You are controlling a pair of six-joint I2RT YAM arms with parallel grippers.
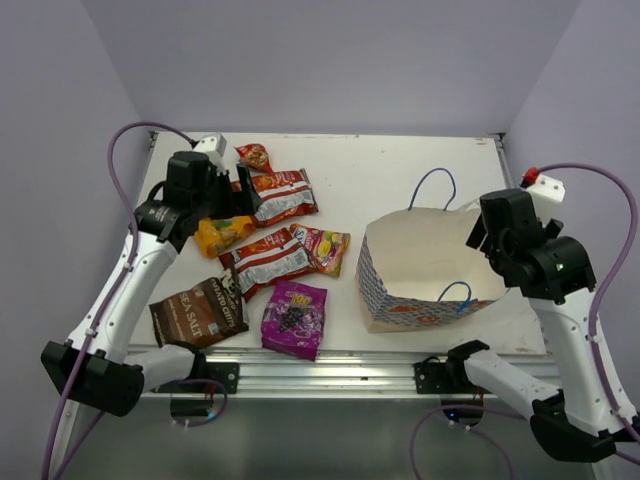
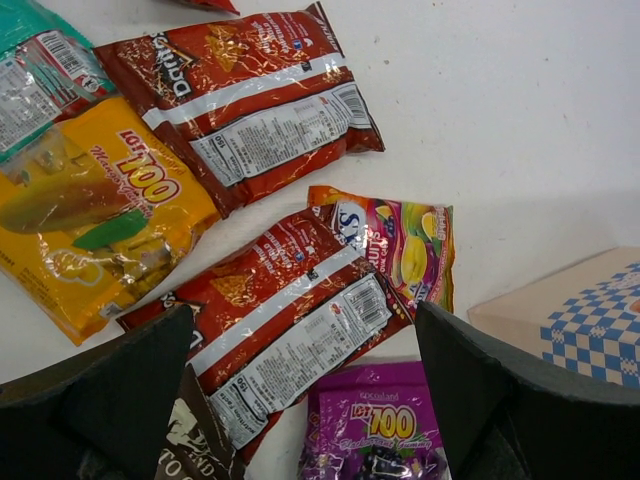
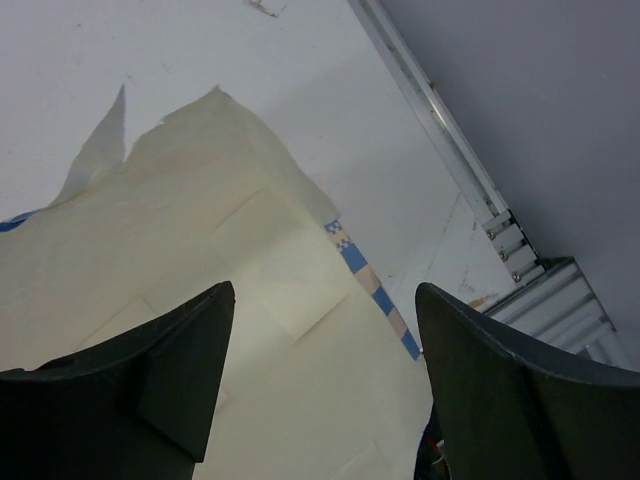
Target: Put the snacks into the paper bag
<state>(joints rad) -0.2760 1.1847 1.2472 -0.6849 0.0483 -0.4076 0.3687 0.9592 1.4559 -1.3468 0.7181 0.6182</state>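
Observation:
Several snacks lie at the table's left: a small red packet (image 1: 254,156), a red-and-silver chip bag (image 1: 282,195), an orange-yellow packet (image 1: 222,234), a second chip bag (image 1: 268,260), a multicoloured packet (image 1: 322,248), brown "Sea Salt" (image 1: 198,311) and purple (image 1: 294,318). A teal packet (image 2: 40,70) shows in the left wrist view. My left gripper (image 1: 240,200) hovers open over them, the second chip bag (image 2: 290,320) below its jaws (image 2: 303,330). The paper bag (image 1: 420,265) stands mouth-up at the right. My right gripper (image 1: 480,235) is open above its cream inside (image 3: 250,300), holding nothing.
A metal rail (image 1: 330,365) runs along the table's near edge, and another rail (image 3: 440,130) borders the right side. Pale walls close in the back and both sides. Purple cables (image 1: 125,140) loop from each arm.

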